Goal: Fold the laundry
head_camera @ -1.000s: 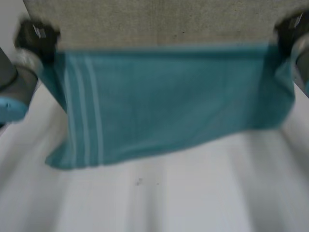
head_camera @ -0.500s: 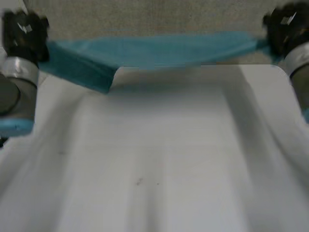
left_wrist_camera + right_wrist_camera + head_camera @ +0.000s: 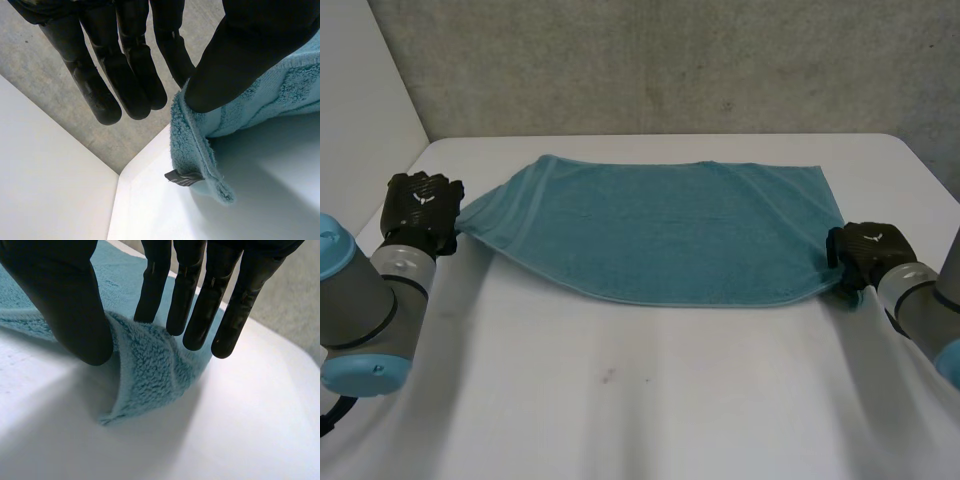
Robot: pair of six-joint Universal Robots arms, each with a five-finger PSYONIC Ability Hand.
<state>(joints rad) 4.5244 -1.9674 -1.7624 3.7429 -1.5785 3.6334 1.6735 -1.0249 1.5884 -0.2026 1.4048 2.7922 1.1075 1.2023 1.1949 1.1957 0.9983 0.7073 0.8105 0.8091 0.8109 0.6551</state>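
Where the head view looks down, a teal towel [image 3: 670,230] is seen spread flat on the far half of the white desk [image 3: 640,400], its far edge close to the desk's far edge. Its left corner is held by the left hand [image 3: 420,205], its near right corner by the right hand [image 3: 868,250]. Bare desk is left open in front of the near hem.

In the left wrist view, the towel [image 3: 195,145] is pinched at its corner between the thumb and straight fingers [image 3: 130,85] of the left hand [image 3: 235,55] and lifted off the desk [image 3: 260,200]. A small grey tag [image 3: 182,177] is seen at the hem.

In the right wrist view, a raised corner of the towel [image 3: 150,370] is clamped between the thumb and fingers [image 3: 190,290] of the right hand [image 3: 60,300], with open desk [image 3: 240,415] beyond the fingertips.
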